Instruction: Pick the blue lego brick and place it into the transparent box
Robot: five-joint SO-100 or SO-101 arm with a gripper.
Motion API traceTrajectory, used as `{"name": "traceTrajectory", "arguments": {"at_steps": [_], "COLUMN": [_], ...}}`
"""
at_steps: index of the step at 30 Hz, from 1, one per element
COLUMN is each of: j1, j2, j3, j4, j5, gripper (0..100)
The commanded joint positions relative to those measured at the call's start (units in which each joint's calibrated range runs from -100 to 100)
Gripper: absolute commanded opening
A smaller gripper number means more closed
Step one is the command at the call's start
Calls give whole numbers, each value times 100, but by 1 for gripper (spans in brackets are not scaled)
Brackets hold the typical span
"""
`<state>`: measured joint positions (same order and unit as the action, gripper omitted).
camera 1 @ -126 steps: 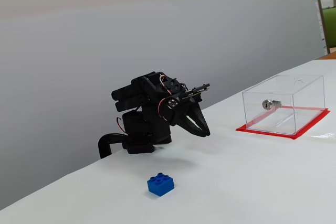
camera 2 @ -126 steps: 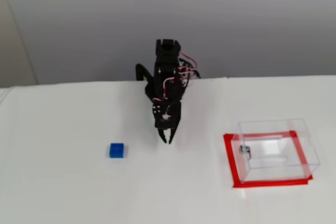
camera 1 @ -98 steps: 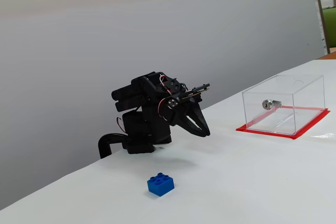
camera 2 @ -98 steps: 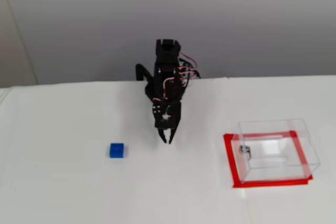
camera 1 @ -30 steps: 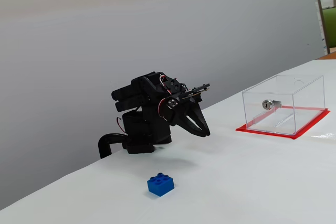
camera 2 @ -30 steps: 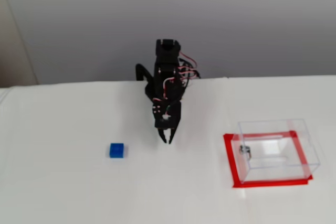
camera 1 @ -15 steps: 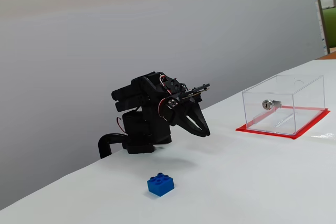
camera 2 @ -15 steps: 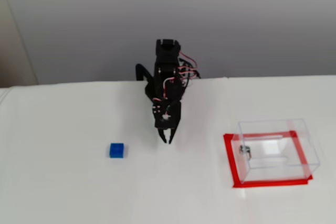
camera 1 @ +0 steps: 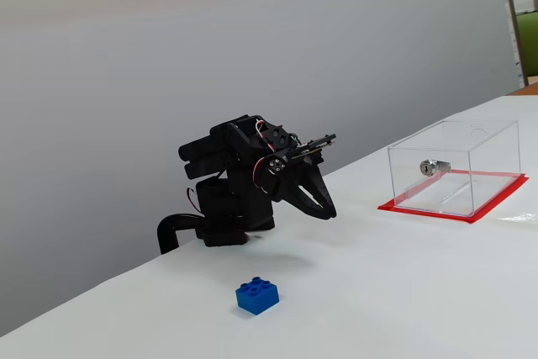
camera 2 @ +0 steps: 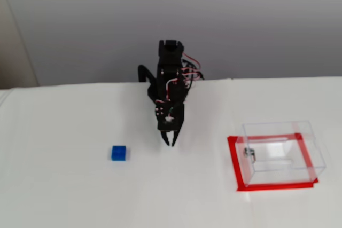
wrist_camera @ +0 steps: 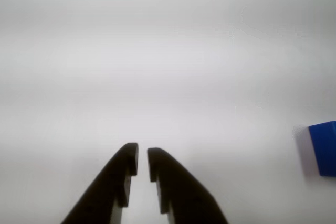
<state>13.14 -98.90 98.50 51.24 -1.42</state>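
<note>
I've got the gripper [wrist_camera: 142, 156] hanging above bare table [wrist_camera: 168, 66], fingers nearly together with only a thin slit between the tips, nothing in them. Arm [camera 2: 170, 86] is folded up near the table's back edge, gripper [camera 2: 170, 141] pointing down. Brick [camera 2: 119, 153] sits on the table apart from the gripper, left of it in a fixed view; wrist view catches just its corner [wrist_camera: 323, 148] at the right edge. Box [camera 2: 278, 153] stands on its red base, well to the right, lock [camera 1: 430, 167] on one wall. Brick [camera 1: 257, 295] lies nearer the camera than the arm [camera 1: 244, 178].
</note>
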Motion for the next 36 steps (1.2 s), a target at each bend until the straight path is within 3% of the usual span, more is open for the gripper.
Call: {"name": "traceTrajectory", "arguments": {"at_steps": [1, 19, 36], "j1": [43, -31, 35], "j2": [-84, -51, 1129], "j3": [69, 42, -1920], "j4": [11, 2, 89], "j5": [11, 11, 11], "gripper": [2, 2, 3]}}
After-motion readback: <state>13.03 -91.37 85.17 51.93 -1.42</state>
